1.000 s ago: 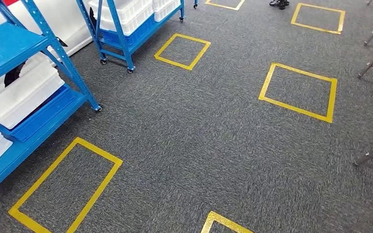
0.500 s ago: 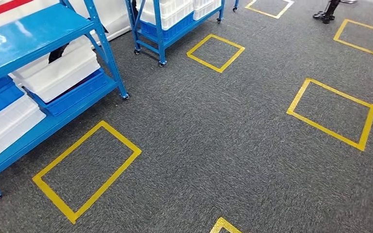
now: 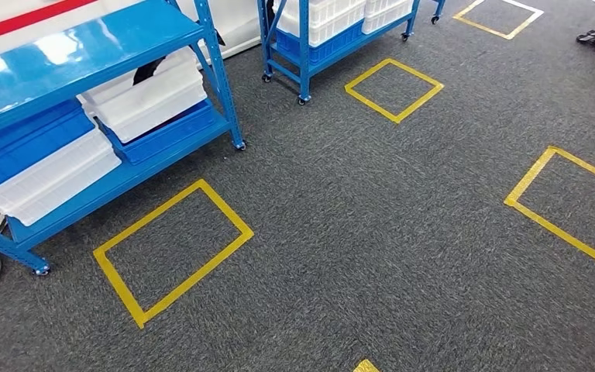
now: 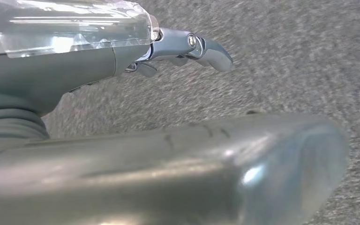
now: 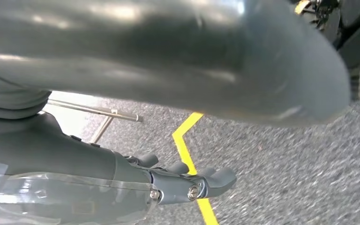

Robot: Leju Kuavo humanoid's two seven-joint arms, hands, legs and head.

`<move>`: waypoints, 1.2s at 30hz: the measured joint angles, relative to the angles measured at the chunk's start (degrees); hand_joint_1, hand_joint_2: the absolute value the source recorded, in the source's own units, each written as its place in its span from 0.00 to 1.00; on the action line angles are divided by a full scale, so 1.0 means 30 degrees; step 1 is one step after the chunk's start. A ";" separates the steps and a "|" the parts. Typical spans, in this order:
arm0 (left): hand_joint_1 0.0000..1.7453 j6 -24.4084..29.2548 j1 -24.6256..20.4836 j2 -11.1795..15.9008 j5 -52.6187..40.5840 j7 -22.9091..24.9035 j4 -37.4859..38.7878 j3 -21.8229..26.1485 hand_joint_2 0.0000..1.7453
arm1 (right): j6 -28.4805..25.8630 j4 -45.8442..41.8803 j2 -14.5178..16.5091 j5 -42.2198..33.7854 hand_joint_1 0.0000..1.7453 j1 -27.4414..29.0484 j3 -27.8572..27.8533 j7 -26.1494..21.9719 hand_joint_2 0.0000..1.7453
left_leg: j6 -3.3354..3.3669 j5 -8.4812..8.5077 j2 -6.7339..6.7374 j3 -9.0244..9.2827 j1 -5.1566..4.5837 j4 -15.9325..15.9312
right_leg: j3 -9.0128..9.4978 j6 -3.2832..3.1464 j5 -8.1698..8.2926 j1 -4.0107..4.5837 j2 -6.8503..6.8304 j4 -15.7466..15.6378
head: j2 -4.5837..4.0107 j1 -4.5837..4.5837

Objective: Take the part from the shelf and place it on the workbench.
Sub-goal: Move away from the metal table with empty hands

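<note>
Two blue shelves are standing on grey carpet: the near shelf [image 3: 85,46] is carrying white bins [image 3: 151,97]. Left hand [image 4: 122,51] and right hand [image 5: 136,183] are hanging, fingers extended, holding nothing.

Left hand [image 4: 122,61] is up close in its wrist view: a smooth grey body, darker underneath, topped by a clear glossy plastic cover catching long white streaks of light. Beyond that cover, bluish-grey fingers [image 4: 206,47] jut out, rounded at the tips, with a small silver screw set in the knuckle. The thick grey thumb [image 4: 192,173] is blurred and shiny, with faint dark scuff marks along it.

Right hand [image 5: 98,183] matches: grey body, ribbed grey cuff behind, the same clear cover. Two silver screws sit beside that cover where the dark stubby fingers [image 5: 215,180] begin. Its thumb [image 5: 192,56] is broad, glossy grey and round-ended.
</note>
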 joint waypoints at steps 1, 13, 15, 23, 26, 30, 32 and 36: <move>0.00 -0.0044 -0.0023 -0.0004 -0.0044 0.0000 0.0000 -0.0022 0.00 | -0.0035 0.0002 0.0024 -0.0058 0.00 0.0045 -0.0056 0.0002 0.00 | -0.0047 -0.0642 0.0579 -0.0531 -0.0008 0.1164 | -0.0009 -0.0090 -0.0010 0.0049 -0.0260 -0.0005 | 0.0002 0.0000; 0.00 -0.0309 -0.0097 0.0055 -0.0286 0.0000 0.0000 -0.0403 0.00 | -0.0488 0.0004 0.0474 -0.0681 0.00 -0.0030 -0.0840 0.0055 0.00 | 0.0732 0.0693 0.2308 0.0807 -0.0387 -0.1381 | 0.0385 0.0301 -0.0321 0.0354 -0.2718 -0.0010 | -0.0002 0.0000; 0.00 -0.0317 -0.0102 0.0049 -0.0224 0.0000 -0.0002 -0.0410 0.00 | -0.0535 0.0000 0.0519 -0.0707 0.00 -0.0014 -0.0929 0.0058 0.00 | 0.0948 0.0925 0.1811 0.0950 -0.0237 -0.1647 | 0.0140 0.0491 -0.0938 0.0302 -0.1816 0.0777 | -0.0002 0.0004; 0.00 -0.0355 -0.0167 -0.0022 0.0015 -0.0015 0.0000 -0.0414 0.00 | -0.0606 0.0015 0.0523 -0.0832 0.00 0.0126 -0.1255 0.0062 0.00 | 0.0910 0.0956 -0.0330 0.0858 -0.0172 -0.1427 | -0.0743 0.0582 -0.0439 0.0094 0.0460 0.1819 | 0.0000 0.0005; 0.00 -0.0346 -0.0181 -0.0056 0.0060 -0.0062 0.0000 -0.0408 0.00 | -0.0652 0.0036 0.0535 -0.0891 0.00 0.0120 -0.1322 0.0073 0.00 | 0.0542 0.0902 -0.0895 0.0637 -0.0178 -0.1249 | -0.0123 0.0371 0.0017 0.0114 0.1109 0.0210 | 0.0002 0.0002; 0.00 -0.0242 -0.0153 -0.0044 0.0077 -0.0087 0.0000 -0.0397 0.00 | -0.0699 0.0036 0.0601 -0.0916 0.00 0.0035 -0.1371 0.0122 0.00 | 0.0092 0.0390 -0.0236 0.0176 -0.0124 -0.0469 | -0.0056 -0.0148 0.0147 0.0131 0.0269 -0.0021 | 0.0000 0.0000; 0.00 -0.0191 -0.0226 -0.0060 0.0079 -0.0095 0.0000 -0.0397 0.00 | -0.0694 0.0036 0.0634 -0.0918 0.00 0.0105 -0.1380 0.0128 0.00 | -0.0067 -0.0841 0.0775 -0.0861 -0.0116 0.1763 | -0.0048 -0.0322 0.0124 0.0183 -0.0257 -0.0066 | 0.0002 -0.0002; 0.00 -0.0142 -0.0222 -0.0118 0.0066 -0.0100 0.0000 -0.0395 0.00 | -0.0670 0.0036 0.0646 -0.0945 0.00 0.0136 -0.1393 0.0146 0.00 | -0.0118 -0.1293 0.1129 -0.1852 -0.0071 0.3936 | -0.0007 -0.0404 0.0026 0.0328 -0.1295 -0.0056 | 0.0002 -0.0002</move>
